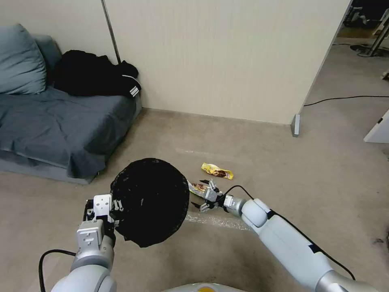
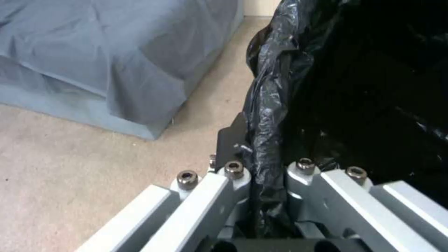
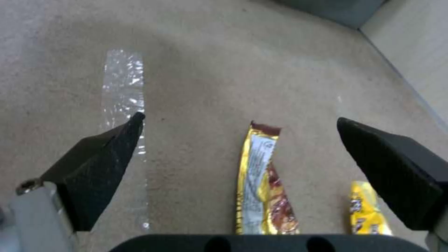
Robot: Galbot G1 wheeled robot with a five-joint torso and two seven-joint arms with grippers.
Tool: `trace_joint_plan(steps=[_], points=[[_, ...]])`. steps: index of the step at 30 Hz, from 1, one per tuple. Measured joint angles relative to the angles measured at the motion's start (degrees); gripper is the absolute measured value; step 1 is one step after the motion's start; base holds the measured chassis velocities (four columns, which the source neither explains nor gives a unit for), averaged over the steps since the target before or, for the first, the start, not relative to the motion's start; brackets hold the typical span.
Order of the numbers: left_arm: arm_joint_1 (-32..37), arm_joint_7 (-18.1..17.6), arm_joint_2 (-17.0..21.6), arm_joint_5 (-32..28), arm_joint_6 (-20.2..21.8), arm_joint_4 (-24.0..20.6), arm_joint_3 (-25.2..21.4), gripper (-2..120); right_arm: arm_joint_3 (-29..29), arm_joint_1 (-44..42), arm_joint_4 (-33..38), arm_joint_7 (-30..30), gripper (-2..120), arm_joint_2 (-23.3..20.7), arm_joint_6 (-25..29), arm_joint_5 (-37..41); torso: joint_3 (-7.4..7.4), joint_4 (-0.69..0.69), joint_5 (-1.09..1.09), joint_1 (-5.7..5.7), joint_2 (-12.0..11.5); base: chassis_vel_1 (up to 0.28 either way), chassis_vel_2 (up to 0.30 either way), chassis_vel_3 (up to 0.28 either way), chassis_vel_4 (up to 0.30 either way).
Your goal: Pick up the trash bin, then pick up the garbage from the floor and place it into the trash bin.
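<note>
Left gripper [image 1: 106,207] pinches rim of black-bag-lined round trash bin [image 1: 150,200]; right gripper [image 3: 243,154] spread astride gold foil wrapper [image 3: 264,189] on floor, long axis toward 12 o'clock

- right gripper [image 3: 240,120] spread wide above carpet
- gold-brown wrapper [image 3: 264,182] lies between the fingers
- yellow wrapper [image 3: 366,213] beside one finger
- clear tape strip [image 3: 122,91] on carpet

an office lounge corner: grey sofa [image 1: 60,117], beige partition wall [image 1: 227,56], carpet floor [image 1: 251,138], trailing cable [image 1: 344,98].
</note>
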Motion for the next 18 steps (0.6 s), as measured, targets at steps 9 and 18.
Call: trace_joint_plan(steps=[9, 18], points=[[1.4, -0.1, -0.1, 0.8, -0.3, -0.4, 0.0, 2, 5.2, 0.7, -7.9, -0.7, 100, 3.7, 4.2, -3.9, 0.00, 0.01, 0.02, 0.00, 0.0, 0.000, 0.000, 0.000, 0.000], [3.2, -0.1, -0.1, 2.0, -0.6, -0.8, 0.1, 2, 10.0, 1.3, -13.2, -0.8, 100, 5.7, 6.4, -6.3, 0.00, 0.00, 0.02, 0.00, 0.0, 0.000, 0.000, 0.000, 0.000]])
